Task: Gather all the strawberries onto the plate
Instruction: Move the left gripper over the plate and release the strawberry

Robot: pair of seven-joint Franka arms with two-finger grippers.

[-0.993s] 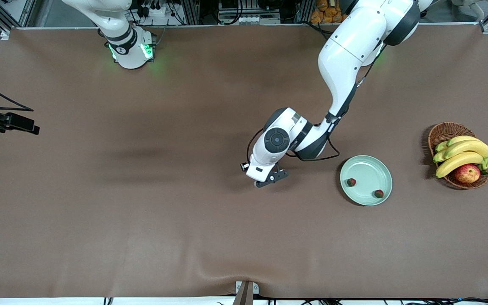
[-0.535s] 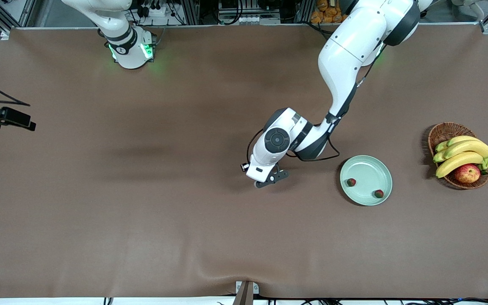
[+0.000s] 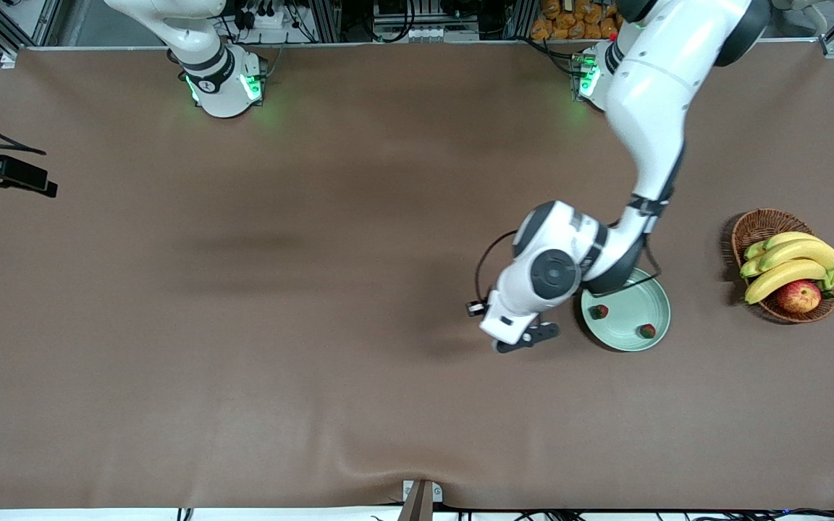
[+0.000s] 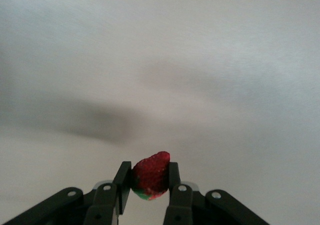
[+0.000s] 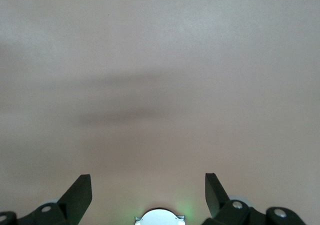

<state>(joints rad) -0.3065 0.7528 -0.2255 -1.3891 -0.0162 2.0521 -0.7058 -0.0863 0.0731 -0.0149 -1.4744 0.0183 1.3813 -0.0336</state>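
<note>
The left pincer [image 4: 149, 185] is clamped on a strawberry [image 4: 151, 177] and hangs over the brown counter [image 3: 243, 376] just beside the mint-green plate [image 3: 630, 347], on the side toward the right arm's end. Two more strawberries [image 3: 599, 312] lie on the plate, apart from each other. The right pincer [image 5: 148, 195] waits over bare counter with its fingers spread wide and empty.

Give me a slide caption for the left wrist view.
Left pincer shut on a red strawberry, held above the bare brown table.
</note>
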